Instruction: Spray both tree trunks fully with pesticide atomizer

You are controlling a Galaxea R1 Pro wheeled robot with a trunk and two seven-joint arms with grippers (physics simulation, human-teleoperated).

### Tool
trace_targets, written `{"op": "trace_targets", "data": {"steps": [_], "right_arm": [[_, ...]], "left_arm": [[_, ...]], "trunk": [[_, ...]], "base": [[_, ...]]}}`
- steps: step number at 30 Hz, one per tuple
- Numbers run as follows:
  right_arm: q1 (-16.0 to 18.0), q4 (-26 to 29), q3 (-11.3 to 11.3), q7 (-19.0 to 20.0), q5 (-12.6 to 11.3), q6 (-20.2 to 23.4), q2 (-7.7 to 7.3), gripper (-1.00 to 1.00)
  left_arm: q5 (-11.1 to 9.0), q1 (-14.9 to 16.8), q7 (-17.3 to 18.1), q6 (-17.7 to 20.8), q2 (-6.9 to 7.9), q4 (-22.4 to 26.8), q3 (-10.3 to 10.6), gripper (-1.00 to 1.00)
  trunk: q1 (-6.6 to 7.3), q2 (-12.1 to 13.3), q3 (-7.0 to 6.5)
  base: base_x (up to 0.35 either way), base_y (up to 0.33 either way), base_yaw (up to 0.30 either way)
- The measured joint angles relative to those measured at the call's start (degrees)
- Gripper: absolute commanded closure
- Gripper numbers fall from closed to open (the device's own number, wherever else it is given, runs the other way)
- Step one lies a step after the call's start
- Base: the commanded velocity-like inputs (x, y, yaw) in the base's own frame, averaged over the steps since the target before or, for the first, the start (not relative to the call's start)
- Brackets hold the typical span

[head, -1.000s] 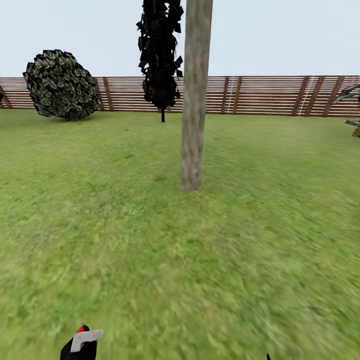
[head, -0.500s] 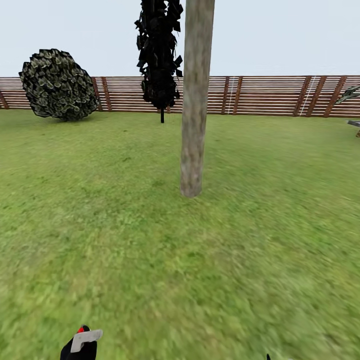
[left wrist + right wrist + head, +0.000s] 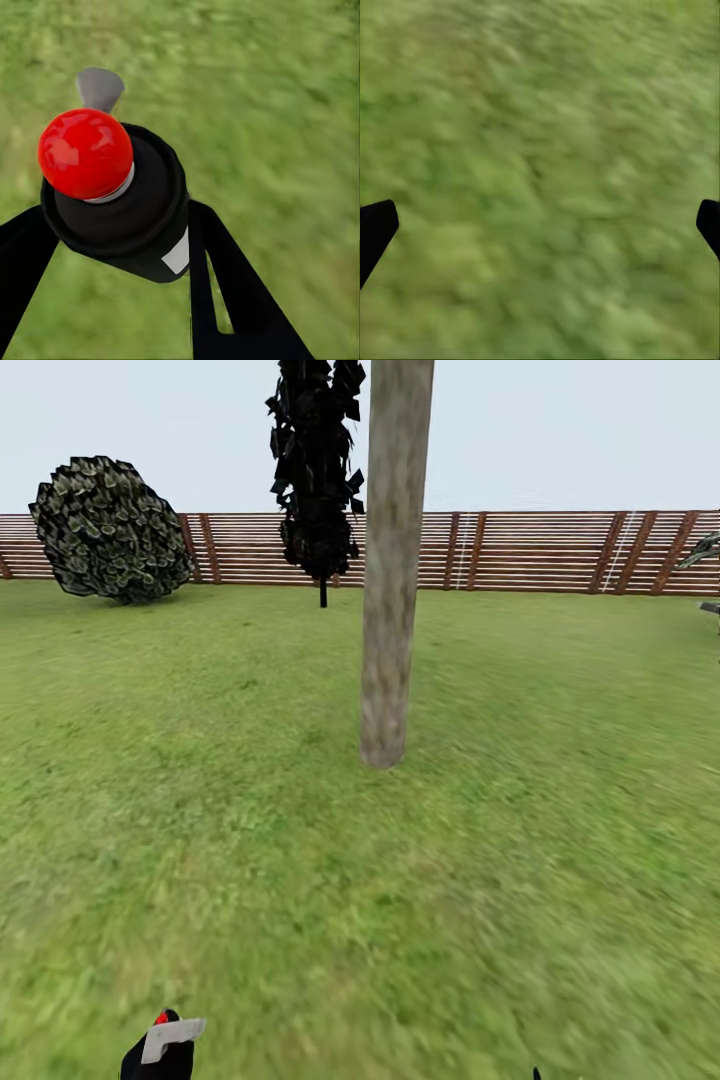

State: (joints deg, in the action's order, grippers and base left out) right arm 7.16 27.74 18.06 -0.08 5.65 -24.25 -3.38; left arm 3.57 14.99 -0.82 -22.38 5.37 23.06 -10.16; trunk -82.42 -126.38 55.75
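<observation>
Midway through the task, by judgement: carried the slim dark-grey pesticide atomizer with its red-knobbed cap toward the pale grey-brown tree trunk, spraying not yet begun; held the atomizer clamped between the black jaws of the left gripper, low at the left edge of the head view; kept the right gripper empty, jaws wide apart over bare grass. Called next, probably, for closing the remaining gap, lifting the left arm and aiming the nozzle at the trunk, well apart from it for now. Stood on blurry green grass lawn, flat and unobstructed; bounded behind by a brown horizontal-slat wooden fence, with a rounded mottled bush and a narrow black-green cypress-like tree near it.
</observation>
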Motion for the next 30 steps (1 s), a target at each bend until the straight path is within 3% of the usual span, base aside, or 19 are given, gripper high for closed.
{"op": "trace_targets", "data": {"steps": [7, 30], "right_arm": [[0.00, 0.00, 0.00, 0.00, -0.02, 0.00, 0.00, -1.00], [0.00, 0.00, 0.06, 0.00, -0.08, 0.00, 0.09, -1.00]], "left_arm": [[0.01, 0.00, 0.00, 0.01, -0.03, 0.09, 0.00, 1.00], [0.03, 0.01, 0.02, 0.02, -0.07, -0.16, 0.06, 1.00]], "trunk": [[0.00, 0.00, 0.00], [0.00, 0.00, 0.00]], "base": [[0.338, 0.000, -0.161], [0.338, 0.000, -0.005]]}}
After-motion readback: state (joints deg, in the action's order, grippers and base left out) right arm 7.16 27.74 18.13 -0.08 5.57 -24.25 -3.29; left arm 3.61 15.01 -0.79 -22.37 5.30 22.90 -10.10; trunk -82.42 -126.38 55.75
